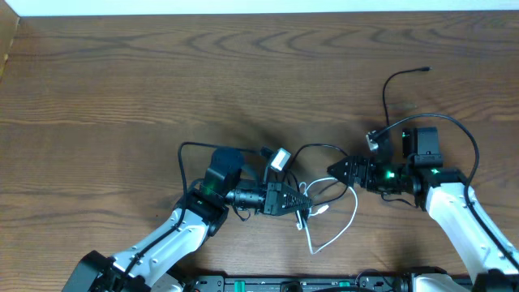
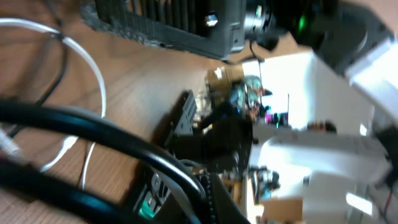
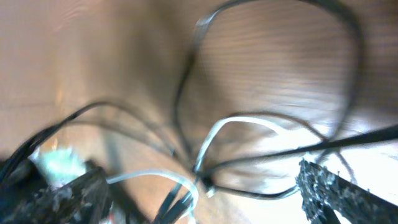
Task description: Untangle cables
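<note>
The cables lie tangled at the table's front middle. A white cable [image 1: 345,227] loops toward the front edge, and thin black cables [image 1: 320,148] arch over the knot. Another black cable [image 1: 388,89] curls away at the right and ends in a small plug [image 1: 426,70]. My left gripper [image 1: 304,203] points right, shut at the knot where the white cable [image 2: 96,81] comes out. My right gripper [image 1: 337,170] faces it, jaws wide open. In the right wrist view the gripper [image 3: 205,186] straddles the crossing of the white cable [image 3: 242,121] and the black cables [image 3: 186,81] without gripping them.
My left arm's own black cable arches above it. A thick black arm cable [image 2: 93,134] crosses the left wrist view. The right arm's own thick cable [image 1: 462,134] arcs behind its wrist. The table's far edge [image 1: 259,13] runs along the top.
</note>
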Robot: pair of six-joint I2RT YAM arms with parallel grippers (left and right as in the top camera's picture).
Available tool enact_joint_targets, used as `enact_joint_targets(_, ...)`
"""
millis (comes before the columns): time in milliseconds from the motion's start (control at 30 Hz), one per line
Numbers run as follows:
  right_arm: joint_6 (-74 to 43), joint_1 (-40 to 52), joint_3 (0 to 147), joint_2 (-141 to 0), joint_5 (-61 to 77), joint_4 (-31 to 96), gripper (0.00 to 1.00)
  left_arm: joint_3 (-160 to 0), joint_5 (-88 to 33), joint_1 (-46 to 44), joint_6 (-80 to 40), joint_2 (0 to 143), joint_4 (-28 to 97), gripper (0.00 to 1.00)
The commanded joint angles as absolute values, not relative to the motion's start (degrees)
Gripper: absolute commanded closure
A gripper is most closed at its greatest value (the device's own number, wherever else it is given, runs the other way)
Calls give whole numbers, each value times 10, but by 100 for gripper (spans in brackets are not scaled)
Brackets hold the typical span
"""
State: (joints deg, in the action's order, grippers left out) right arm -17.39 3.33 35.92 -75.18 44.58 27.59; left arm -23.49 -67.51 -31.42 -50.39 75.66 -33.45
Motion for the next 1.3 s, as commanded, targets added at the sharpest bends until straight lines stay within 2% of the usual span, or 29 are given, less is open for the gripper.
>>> enact_joint_targets(0,-68,32,368,-740,542,316,4,-241,-762,-308,-400,756,-342,92)
enact_joint_targets(67,-48,37,367,-741,542,342,8,-241,-781,-308,-392,756,-361,92)
enact_joint_targets(133,-35,44,367,-741,542,359,15,-241,-800,-308,-393,756,-390,92)
enact_joint_targets(300,-35,84,366,-741,540,370,19,-241,-806,-308,-431,756,-474,92)
enact_joint_targets(400,-46,118,366,-741,514,356,25,-241,-806,-308,-442,756,-504,92)
enact_joint_targets(800,-155,193,366,-741,438,272,25,-241,-806,-308,-449,756,-503,93)
enact_joint_targets(1267,-316,250,366,-766,81,269,23,-241,-806,-308,-469,755,-503,92)
